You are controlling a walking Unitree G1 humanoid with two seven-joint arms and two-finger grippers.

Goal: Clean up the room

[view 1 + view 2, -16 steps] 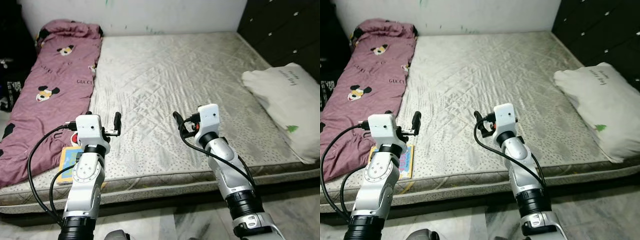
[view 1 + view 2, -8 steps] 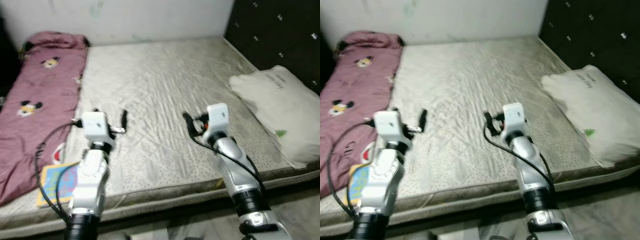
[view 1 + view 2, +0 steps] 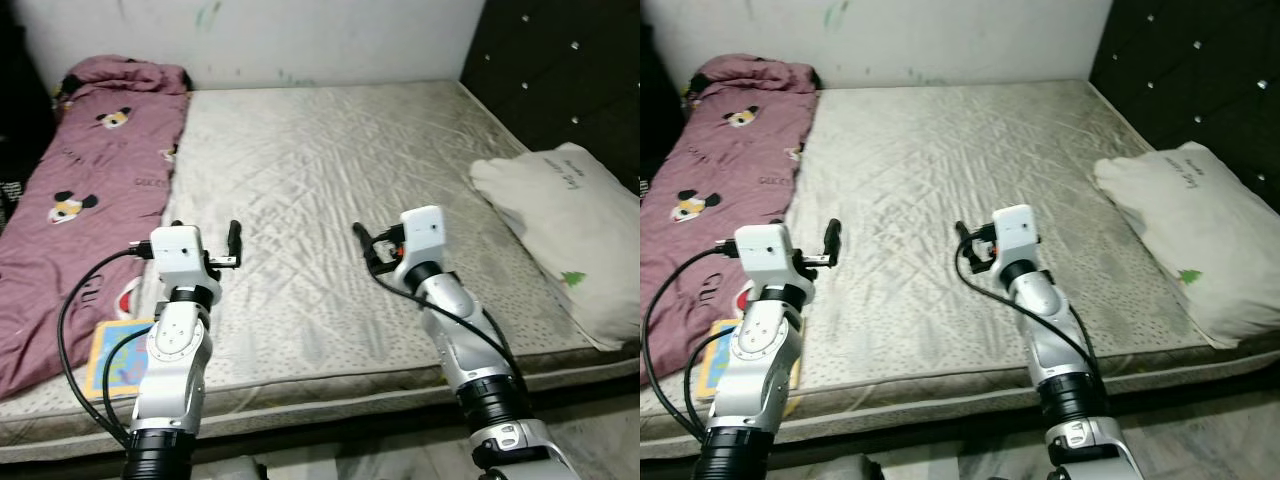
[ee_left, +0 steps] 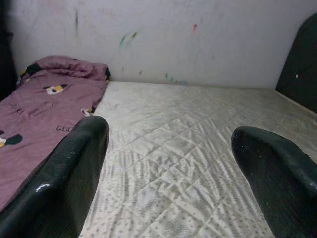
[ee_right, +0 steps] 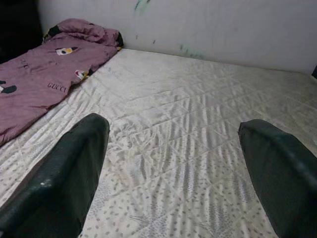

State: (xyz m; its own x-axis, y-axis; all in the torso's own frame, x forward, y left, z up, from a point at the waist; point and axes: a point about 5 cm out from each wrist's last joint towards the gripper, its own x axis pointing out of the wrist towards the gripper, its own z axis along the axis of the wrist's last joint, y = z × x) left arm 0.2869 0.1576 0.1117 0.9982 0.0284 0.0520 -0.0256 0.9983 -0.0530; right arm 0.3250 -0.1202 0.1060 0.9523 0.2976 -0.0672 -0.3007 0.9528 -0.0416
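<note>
Both arms hover over the bare quilted grey mattress [image 3: 330,180], left gripper [image 3: 205,232] and right gripper [image 3: 364,243] spread wide, empty. Nothing is picked yet: the crumpled maroon cartoon-print blanket [image 3: 80,190] lies along the mattress's left edge, so I'd reach there next.

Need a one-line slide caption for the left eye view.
Both pincers, left and right, held open over a bare mattress, with a maroon blanket, a book and a pillow.

"GUCCI" in dark letters on the purple cartoon-print blanket [image 4: 34,119]; the white pillow's [image 3: 570,240] script unreadable.
</note>
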